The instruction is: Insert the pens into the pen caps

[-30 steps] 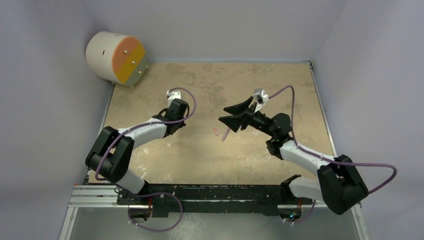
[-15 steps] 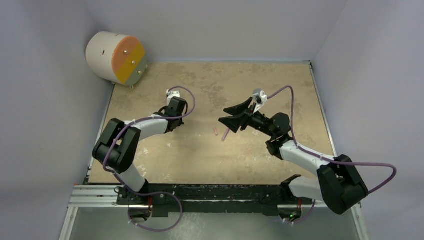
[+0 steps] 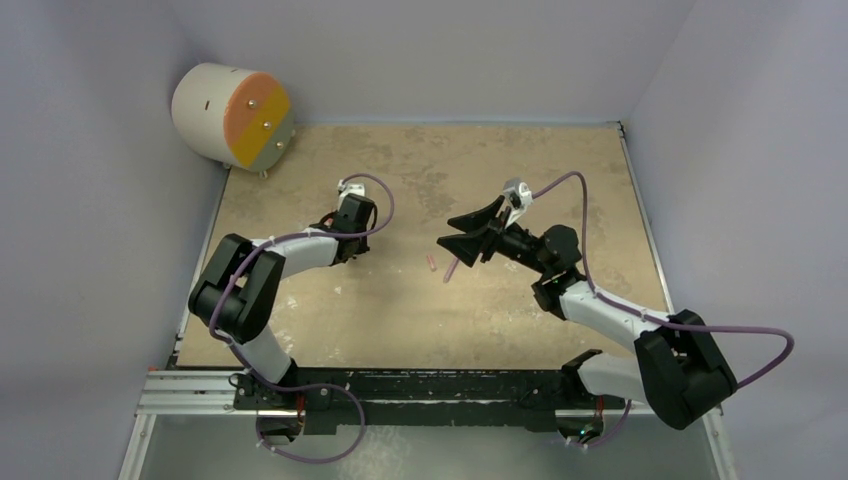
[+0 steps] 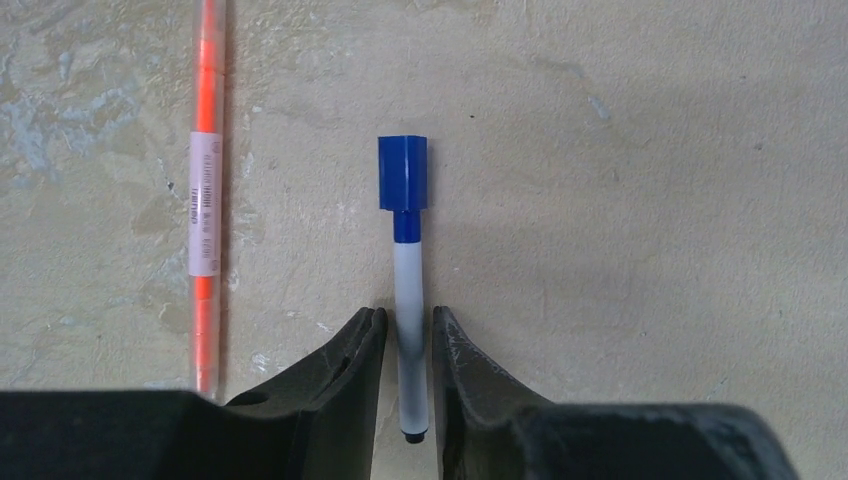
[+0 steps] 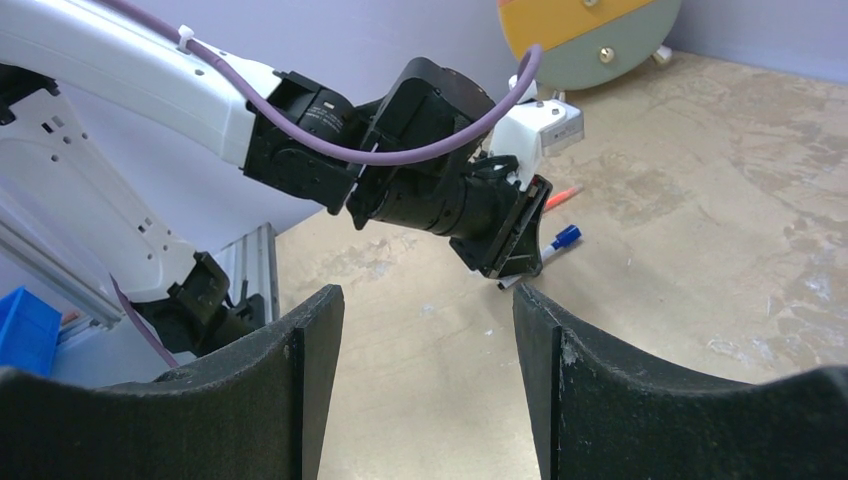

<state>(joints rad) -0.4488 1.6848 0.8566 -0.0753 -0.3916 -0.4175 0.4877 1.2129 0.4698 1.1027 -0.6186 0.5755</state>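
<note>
In the left wrist view a white pen (image 4: 408, 300) lies on the table with a dark blue cap (image 4: 403, 172) on its far end. My left gripper (image 4: 408, 318) straddles the pen's near end, jaws narrowly apart with a thin gap on each side. An orange-red pen (image 4: 205, 190) lies parallel to it on the left. In the top view the pinkish-mauve pen (image 3: 450, 268) and the pinkish-red cap (image 3: 431, 264) lie mid-table, apart, just below my right gripper (image 3: 455, 236). That gripper (image 5: 420, 300) is wide open, empty and held above the table.
A cream drum with an orange and yellow face (image 3: 232, 115) lies at the table's far left corner. In the right wrist view the left arm's wrist (image 5: 440, 190) faces me, and a blue bin (image 5: 25, 330) sits off the table's edge.
The left arm's elbow has folded in and risen while its gripper stayed almost in place over the white pen. The right arm has barely moved.
</note>
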